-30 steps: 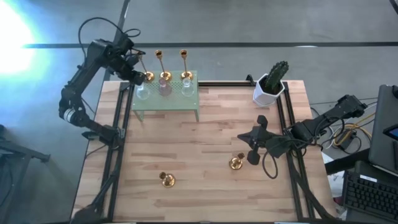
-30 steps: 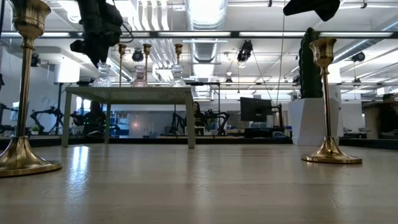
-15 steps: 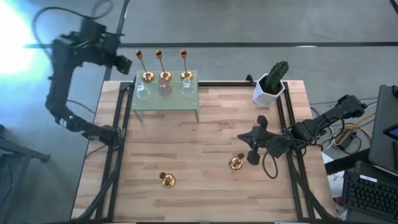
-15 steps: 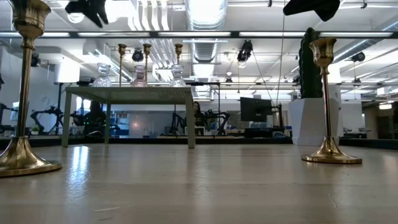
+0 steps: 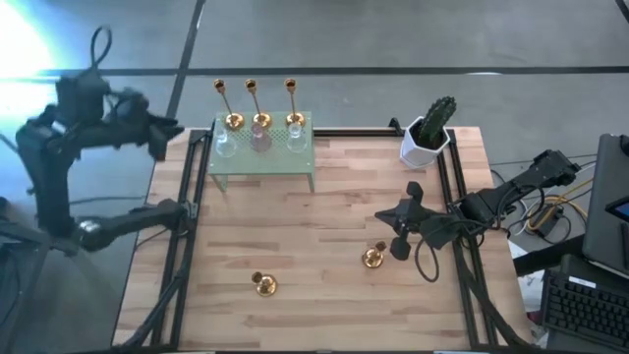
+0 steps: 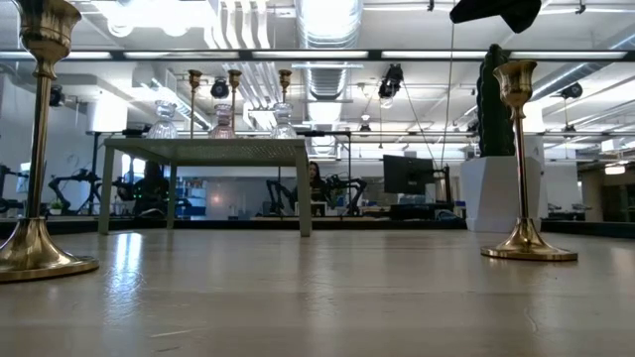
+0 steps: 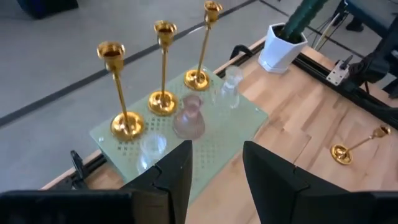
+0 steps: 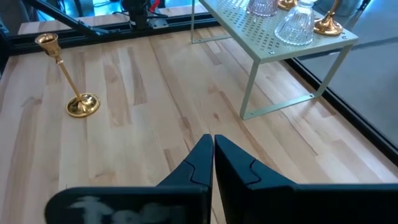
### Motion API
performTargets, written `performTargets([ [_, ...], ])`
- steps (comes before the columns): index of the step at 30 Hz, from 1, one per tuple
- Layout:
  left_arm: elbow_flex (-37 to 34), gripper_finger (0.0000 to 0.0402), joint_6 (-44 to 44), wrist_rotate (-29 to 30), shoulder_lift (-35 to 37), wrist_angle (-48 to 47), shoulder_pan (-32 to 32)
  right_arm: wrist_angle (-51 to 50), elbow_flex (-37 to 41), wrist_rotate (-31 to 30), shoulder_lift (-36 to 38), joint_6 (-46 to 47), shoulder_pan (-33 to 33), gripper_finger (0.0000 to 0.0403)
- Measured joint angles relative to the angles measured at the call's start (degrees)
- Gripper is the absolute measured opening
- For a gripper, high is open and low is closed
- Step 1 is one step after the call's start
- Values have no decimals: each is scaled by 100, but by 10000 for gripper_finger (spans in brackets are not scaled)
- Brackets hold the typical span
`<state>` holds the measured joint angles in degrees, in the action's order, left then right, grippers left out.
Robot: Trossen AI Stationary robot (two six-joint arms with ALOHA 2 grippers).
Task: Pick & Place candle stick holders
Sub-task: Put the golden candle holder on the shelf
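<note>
Standing upright on the pale green perforated shelf (image 5: 263, 165) at the table's far edge are three tall brass candle stick holders (image 5: 253, 103), stems vertical, cups up, bases on the shelf's back row, with three small glass holders (image 5: 259, 139) just in front of them. A second ago the left gripper (image 5: 157, 133) was hovering at the leftmost of these; it is now swinging well clear, out past the table's left rail, fingers parted and carrying nothing, as the left wrist view shows looking back at the shelf. That suggests a placement is finished and the arm is retreating, likely toward the next pickup. Two brass holders are still waiting on the wooden table (image 5: 324, 295): one near the front left (image 5: 263, 284), one toward the right (image 5: 373, 258). The low view shows both standing, long axes vertical. The right gripper (image 5: 399, 232) is hanging just beside the right-hand holder, fingers pressed together and empty, unmoved. A potted cactus (image 5: 429, 129) is sitting at the far right corner.
</note>
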<state>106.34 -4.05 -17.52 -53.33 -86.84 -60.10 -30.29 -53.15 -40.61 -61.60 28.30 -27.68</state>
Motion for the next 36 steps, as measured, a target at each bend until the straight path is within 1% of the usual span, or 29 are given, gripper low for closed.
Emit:
performTargets([
  [3,-811,146,-2,-11,521,284,0,137,0,-5,0,-55,-2,8],
  [6,-1617,147,-13,-46,1047,775,0,297,0,-7,0,-232,-2,8],
  [10,-2709,146,-4,-24,1560,1849,0,464,0,-7,0,-421,-2,8],
  [13,-3410,146,79,-194,1953,2563,0,558,0,-5,0,-546,-2,8],
  [15,-3822,147,100,-556,2184,2853,0,563,0,-3,0,-583,-2,8],
  [18,-4328,146,173,-1380,2511,3127,0,563,0,5,0,-609,-4,8],
  [20,-4546,145,167,-1786,2777,3213,4,563,0,13,1,-661,-4,8],
  [23,-4811,145,164,-2025,3148,3303,0,573,0,15,0,-804,-4,8],
  [28,-4967,144,153,-2584,3857,3357,3,479,-2,94,2,-806,-7,8],
  [30,-5042,144,154,-2746,4135,3357,-7,189,-2,234,24,-446,-29,8],
  [33,-5139,144,219,-2991,4560,3352,-19,-394,-4,445,48,454,-99,8],
  [36,-5241,144,225,-3118,4932,3358,-33,-747,-4,617,-78,1180,-311,8],
])
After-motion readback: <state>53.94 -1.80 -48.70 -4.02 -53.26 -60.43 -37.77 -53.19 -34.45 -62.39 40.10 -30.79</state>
